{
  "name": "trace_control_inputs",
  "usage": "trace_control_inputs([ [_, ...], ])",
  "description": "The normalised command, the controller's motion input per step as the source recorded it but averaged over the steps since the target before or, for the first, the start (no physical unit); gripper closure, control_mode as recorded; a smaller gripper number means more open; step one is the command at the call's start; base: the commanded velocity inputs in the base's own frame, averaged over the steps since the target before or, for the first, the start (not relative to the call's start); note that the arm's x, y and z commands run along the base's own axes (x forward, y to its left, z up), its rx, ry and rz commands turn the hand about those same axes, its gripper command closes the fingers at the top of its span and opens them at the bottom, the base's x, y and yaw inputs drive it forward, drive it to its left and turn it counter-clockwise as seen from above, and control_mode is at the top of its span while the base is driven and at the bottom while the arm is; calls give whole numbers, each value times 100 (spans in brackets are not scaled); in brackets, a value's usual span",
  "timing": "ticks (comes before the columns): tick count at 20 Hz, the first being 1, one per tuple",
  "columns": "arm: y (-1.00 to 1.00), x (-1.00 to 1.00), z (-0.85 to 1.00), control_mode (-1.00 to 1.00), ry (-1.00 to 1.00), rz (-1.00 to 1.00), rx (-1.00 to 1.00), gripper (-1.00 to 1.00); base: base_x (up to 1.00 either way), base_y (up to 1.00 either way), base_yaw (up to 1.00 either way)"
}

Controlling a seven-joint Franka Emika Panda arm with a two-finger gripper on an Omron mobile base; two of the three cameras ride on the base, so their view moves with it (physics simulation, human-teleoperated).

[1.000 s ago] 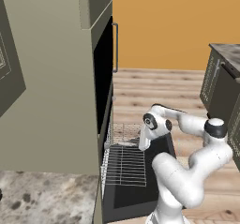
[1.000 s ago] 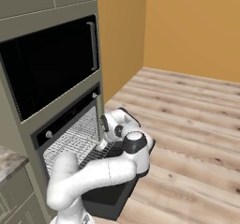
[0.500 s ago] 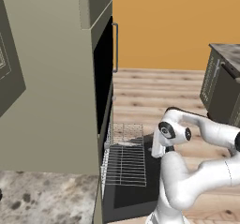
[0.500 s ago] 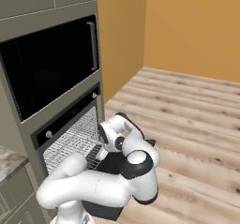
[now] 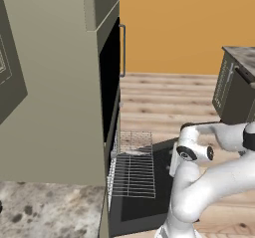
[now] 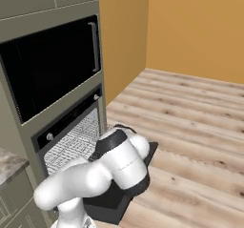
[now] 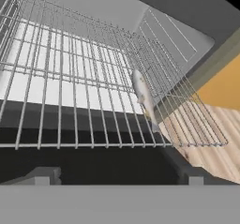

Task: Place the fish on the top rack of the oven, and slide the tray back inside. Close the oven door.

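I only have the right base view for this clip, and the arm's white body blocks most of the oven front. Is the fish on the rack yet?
Observer: Yes. In the hand view the fish lies on the top rack, toward one side of the grid.
Operator: Is the gripper holding it?
Observer: No. The fingertips sit at the bottom of the hand view, short of the rack's front bar, with nothing between them.
Operator: Has the rack gone back in?
Observer: Not yet. The left base view shows it pulled out over the oven door, which lies open and flat.
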Motion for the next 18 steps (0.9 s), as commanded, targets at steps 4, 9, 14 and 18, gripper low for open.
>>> trace_control_inputs([
  [4,-2,55,-7,-100,3,7,0,-100,0,0,0],
  [9,4,53,-56,-100,0,15,0,-100,0,0,0],
  [14,33,55,-81,-100,0,12,0,-100,0,0,0],
  [18,39,61,-84,-100,0,10,0,-100,0,0,0],
])
